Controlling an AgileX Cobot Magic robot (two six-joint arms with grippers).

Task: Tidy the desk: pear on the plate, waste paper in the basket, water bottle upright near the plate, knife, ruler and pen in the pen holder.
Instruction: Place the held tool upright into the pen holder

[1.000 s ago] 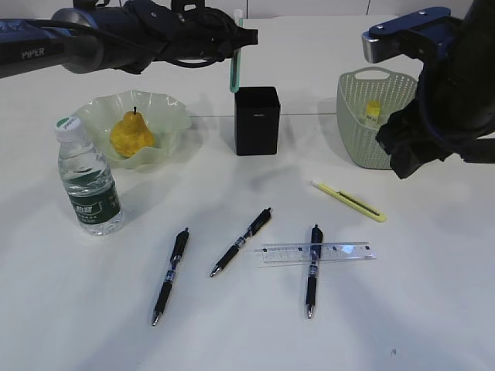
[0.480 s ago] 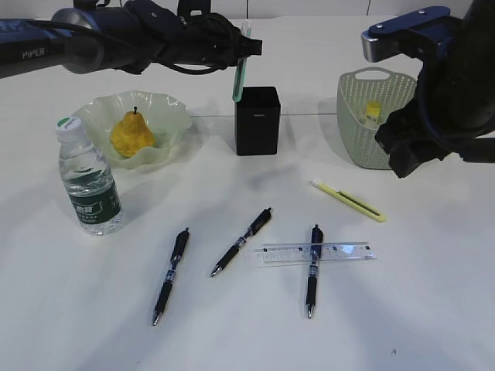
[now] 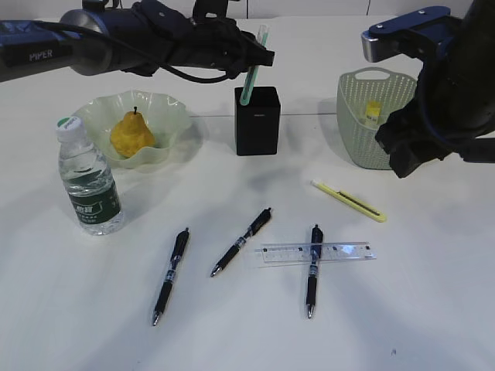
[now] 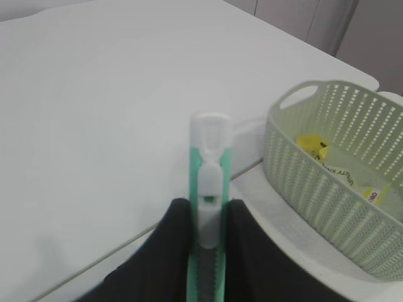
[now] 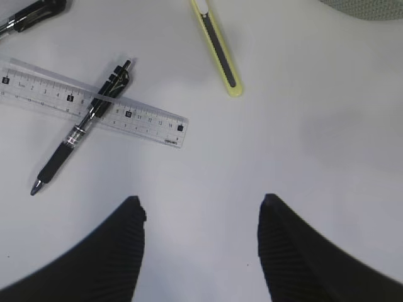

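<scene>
The left gripper [image 3: 255,56] has carried the green knife [image 3: 250,73] rightward, its tip now hanging over the holder [image 3: 256,120]. Left wrist: its fingers [image 4: 167,248] pinch that knife, basket [image 4: 334,170] beyond. Right wrist: the right gripper [image 5: 201,214] hangs open and empty above the ruler [image 5: 94,104], a pen [image 5: 82,126] and the yellow knife [image 5: 217,50].

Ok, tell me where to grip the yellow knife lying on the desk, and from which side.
Grip the yellow knife at mid-body, coming straight down with the jaws across its narrow width. It lies flat and alone on the desk, a long slim bar, so its long sides are probably the easiest surfaces to pinch.
</scene>
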